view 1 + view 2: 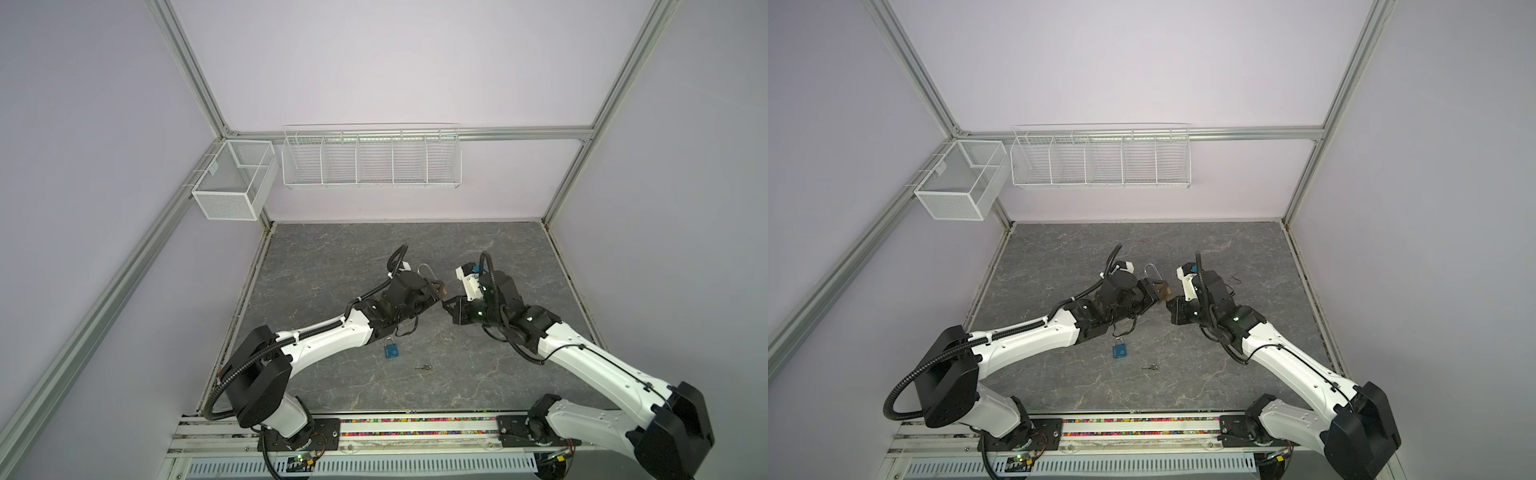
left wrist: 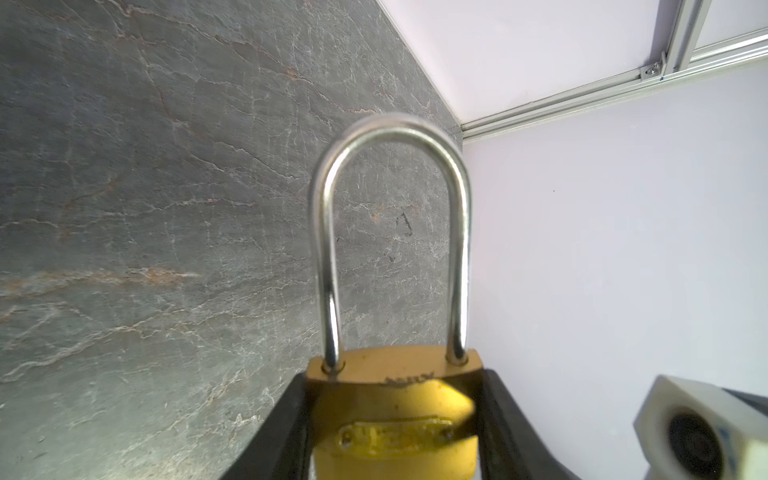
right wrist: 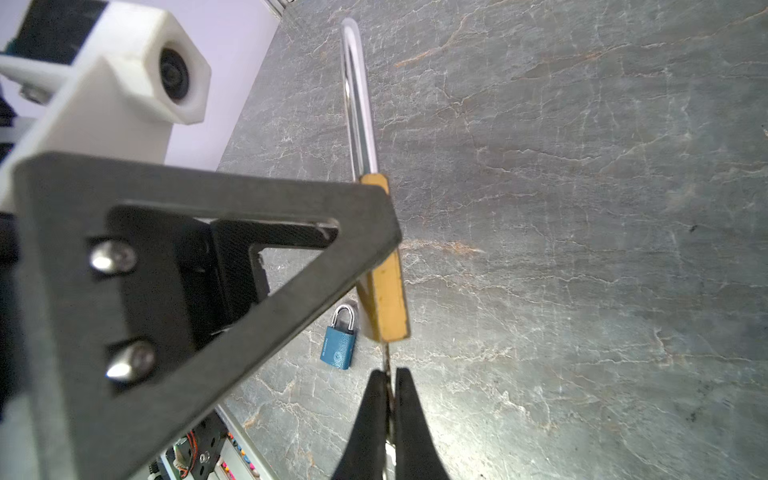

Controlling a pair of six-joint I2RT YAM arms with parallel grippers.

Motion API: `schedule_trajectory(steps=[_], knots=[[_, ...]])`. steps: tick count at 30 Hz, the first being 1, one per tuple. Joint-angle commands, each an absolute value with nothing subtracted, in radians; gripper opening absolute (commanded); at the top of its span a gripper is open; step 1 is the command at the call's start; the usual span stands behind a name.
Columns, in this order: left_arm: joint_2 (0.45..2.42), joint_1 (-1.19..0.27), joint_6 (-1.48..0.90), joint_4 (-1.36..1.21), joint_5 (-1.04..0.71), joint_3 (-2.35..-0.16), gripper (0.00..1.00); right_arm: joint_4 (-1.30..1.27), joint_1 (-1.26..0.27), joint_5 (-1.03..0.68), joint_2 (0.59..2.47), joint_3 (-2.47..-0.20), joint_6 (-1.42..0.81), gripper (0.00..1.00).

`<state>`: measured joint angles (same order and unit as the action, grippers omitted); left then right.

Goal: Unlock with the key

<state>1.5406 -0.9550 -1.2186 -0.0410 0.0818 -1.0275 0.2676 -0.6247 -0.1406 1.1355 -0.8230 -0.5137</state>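
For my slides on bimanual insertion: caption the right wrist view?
Right gripper pinches the key at the base of the brass padlock; a blue padlock lies on the table beyond.

Soft, even light with faint shadows; both top views bow at the edges; the close brass padlock blurs in wrist views.

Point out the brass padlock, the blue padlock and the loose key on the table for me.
brass padlock [image 2: 395, 432]: left wrist view, on its brass body.
blue padlock [image 1: 391, 353]: in a top view, on its blue body.
loose key [image 1: 423, 367]: in a top view, on its middle.
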Motion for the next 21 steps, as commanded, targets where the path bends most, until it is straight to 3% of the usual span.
schedule_trajectory(steps=[1, 6, 11, 15, 17, 21], knots=[[1.503, -0.979, -1.219, -0.092, 0.039, -1.029, 0.00, 0.223, -0.613, -0.040, 1.115, -0.857, -0.503, 0.07], [1.514, -0.979, -1.242, -0.114, 0.035, -1.026, 0.00, 0.216, -0.613, -0.044, 1.098, -0.849, -0.503, 0.23], [1.507, -0.977, -1.269, -0.154, 0.052, -0.990, 0.00, 0.227, -0.612, -0.040, 1.079, -0.837, -0.502, 0.27], [1.512, -0.963, -1.305, -0.201, 0.045, -0.955, 0.00, 0.225, -0.613, -0.039, 1.059, -0.822, -0.503, 0.48], [1.514, -0.956, -1.313, -0.218, 0.043, -0.945, 0.00, 0.236, -0.612, -0.036, 1.044, -0.817, -0.502, 0.54], [1.508, -0.940, -1.318, -0.239, 0.031, -0.943, 0.00, 0.214, -0.613, -0.042, 0.979, -0.760, -0.502, 0.56]])
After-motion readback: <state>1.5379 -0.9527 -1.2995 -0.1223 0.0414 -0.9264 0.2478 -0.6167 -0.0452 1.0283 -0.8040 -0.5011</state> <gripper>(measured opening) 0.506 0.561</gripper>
